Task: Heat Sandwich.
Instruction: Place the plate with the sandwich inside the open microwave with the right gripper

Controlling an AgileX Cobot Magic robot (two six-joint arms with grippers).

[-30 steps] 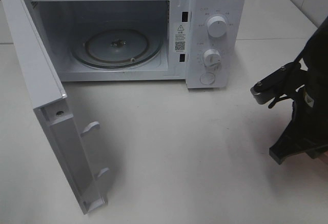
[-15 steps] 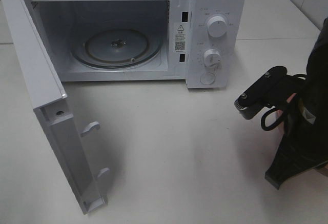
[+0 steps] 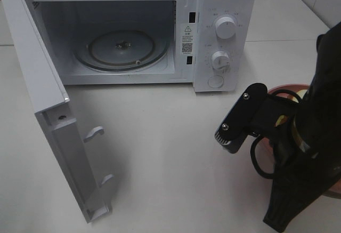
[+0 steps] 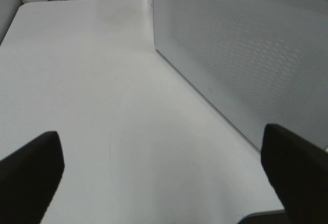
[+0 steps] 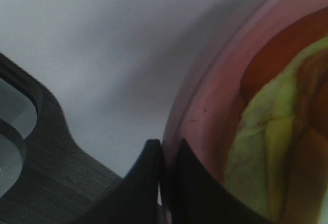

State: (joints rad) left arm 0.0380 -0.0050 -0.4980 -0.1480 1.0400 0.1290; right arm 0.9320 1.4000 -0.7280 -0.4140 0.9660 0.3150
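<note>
The sandwich [image 5: 266, 147], yellow-green filling showing, lies on a round pink plate [image 5: 205, 106]. My right gripper [image 5: 165, 167] is shut on the plate's rim, its two dark fingers pinched together there. In the high view the right arm [image 3: 303, 153] covers most of the plate [image 3: 281, 89] and the sandwich, at the right of the table in front of the microwave's control panel. My left gripper [image 4: 164, 183] is open with nothing between its fingers, and it is beside the outer face of the microwave's open door.
The white microwave [image 3: 224, 30] stands at the back with its door [image 3: 48, 110] swung fully open toward the front left. The glass turntable [image 3: 122, 49] inside is bare. Two knobs [image 3: 226, 28] sit on the right panel.
The right arm has moved left and forward into view, bringing the pink plate with it. The microwave and its door have not moved.
</note>
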